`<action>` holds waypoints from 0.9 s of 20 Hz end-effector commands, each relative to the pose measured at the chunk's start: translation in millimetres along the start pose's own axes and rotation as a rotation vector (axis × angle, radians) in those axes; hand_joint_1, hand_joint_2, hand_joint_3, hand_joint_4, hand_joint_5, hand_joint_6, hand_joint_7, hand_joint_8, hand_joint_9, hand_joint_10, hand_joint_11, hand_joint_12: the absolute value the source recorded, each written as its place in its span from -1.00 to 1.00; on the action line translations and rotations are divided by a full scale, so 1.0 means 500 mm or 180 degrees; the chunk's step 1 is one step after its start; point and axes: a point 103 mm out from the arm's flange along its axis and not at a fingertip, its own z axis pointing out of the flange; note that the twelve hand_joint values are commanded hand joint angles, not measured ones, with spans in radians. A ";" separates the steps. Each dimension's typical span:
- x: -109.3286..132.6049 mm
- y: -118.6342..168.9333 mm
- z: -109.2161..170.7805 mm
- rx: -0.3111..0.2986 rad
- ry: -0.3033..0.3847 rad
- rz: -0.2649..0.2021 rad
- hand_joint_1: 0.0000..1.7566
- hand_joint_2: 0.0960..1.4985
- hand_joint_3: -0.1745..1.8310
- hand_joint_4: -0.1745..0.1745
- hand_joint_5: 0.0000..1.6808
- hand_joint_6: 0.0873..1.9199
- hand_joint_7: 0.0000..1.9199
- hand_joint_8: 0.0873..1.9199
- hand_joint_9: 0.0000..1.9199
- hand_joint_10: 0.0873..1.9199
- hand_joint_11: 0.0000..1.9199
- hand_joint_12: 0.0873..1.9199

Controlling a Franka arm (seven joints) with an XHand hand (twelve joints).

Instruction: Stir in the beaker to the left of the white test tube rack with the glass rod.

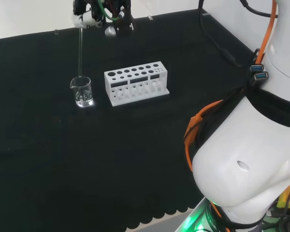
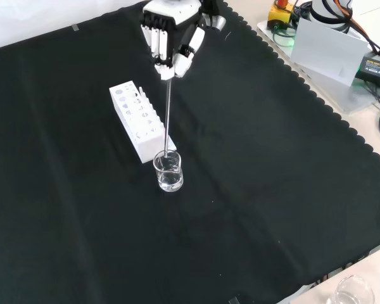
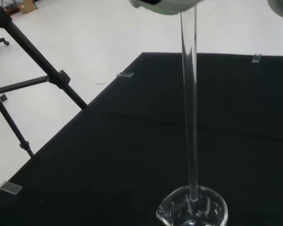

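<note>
A small clear glass beaker (image 1: 81, 91) stands on the black cloth just left of the white test tube rack (image 1: 136, 82) in the head view. In the front view the beaker (image 2: 168, 171) is in front of the rack (image 2: 137, 118). The hand (image 2: 171, 38) hangs high above the beaker, its fingers curled round the top of a long glass rod (image 2: 168, 114). The rod (image 1: 80, 50) hangs nearly upright with its lower end inside the beaker. In the wrist view the rod (image 3: 190, 108) runs down into the beaker's mouth (image 3: 192, 210).
The arm's white links (image 1: 251, 140) stand at the right of the head view. A second clear vessel (image 2: 353, 294) sits off the cloth at the front view's lower right corner. A black tripod (image 3: 33, 80) stands on the floor beyond the cloth's edge.
</note>
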 end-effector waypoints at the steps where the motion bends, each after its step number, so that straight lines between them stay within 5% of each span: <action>1: -0.003 -0.001 0.029 0.0063 -0.0004 0.0000 0.51 0.35 -1.00 -1.00 0.72 -1.00 0.43 -0.42 0.90 -0.75 0.82 -0.73; 18: 0.005 0.008 0.109 0.0160 0.0111 -0.0085 0.51 0.35 -1.00 -1.00 0.73 -1.00 0.43 -0.43 0.91 -0.76 0.82 -0.72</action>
